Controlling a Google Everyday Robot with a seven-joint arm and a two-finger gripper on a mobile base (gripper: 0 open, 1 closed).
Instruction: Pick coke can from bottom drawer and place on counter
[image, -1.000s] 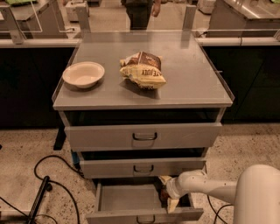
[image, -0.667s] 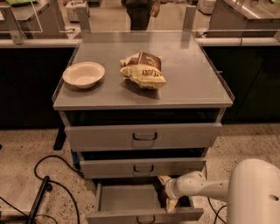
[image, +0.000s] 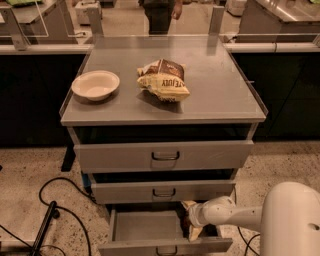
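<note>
The bottom drawer (image: 145, 227) is pulled open below the two other grey drawers. My gripper (image: 191, 219) reaches down into its right part from my white arm (image: 225, 214) at the lower right. A small dark reddish shape (image: 183, 223) lies right at the gripper; it looks like the coke can, mostly hidden in shadow. The grey counter (image: 215, 85) above holds other things, but no can.
A pale bowl (image: 96, 85) stands on the counter's left and a yellow-brown chip bag (image: 163, 80) near its middle. Black cables (image: 60, 200) lie on the speckled floor at the left. A person's legs (image: 160, 10) stand behind the counter. The upper drawers are slightly open.
My gripper has shifted slightly to the left inside the bottom drawer, and my arm's body has moved a little left. Nothing on the counter has moved.
</note>
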